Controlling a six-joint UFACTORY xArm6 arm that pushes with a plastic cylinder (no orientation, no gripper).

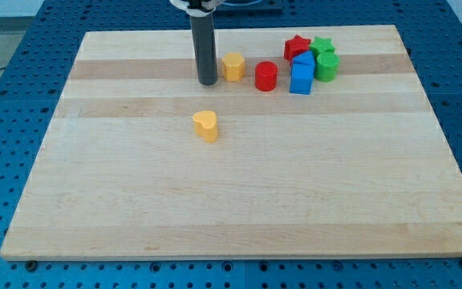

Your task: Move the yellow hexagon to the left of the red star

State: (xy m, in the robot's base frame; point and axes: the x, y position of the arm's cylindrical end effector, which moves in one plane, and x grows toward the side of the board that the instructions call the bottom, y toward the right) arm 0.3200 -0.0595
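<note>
1. The yellow hexagon [233, 67] sits near the top of the bench [239, 209], to the view's left of the red star [297, 46] but well apart from it and a little lower in the view
2. Between the two lies a red cylinder [265, 76], just beside the hexagon on its right; the star itself is packed into a cluster with a blue block [301, 79], a green star [322, 45] and a green cylinder [327, 67]
3. My tip [208, 82] stands just beside the hexagon on its left, close to touching; I cannot tell whether it makes contact
4. There are no fingers on this arm, only the rod, so nothing is apart or clamped
5. A yellow heart [205, 126] lies alone lower down, out of the way
6. In my judgement the hexagon is on the correct side already; what is left is a short push rightward and slightly upward to bring it nearer the star, and the red cylinder may be shoved along
</note>
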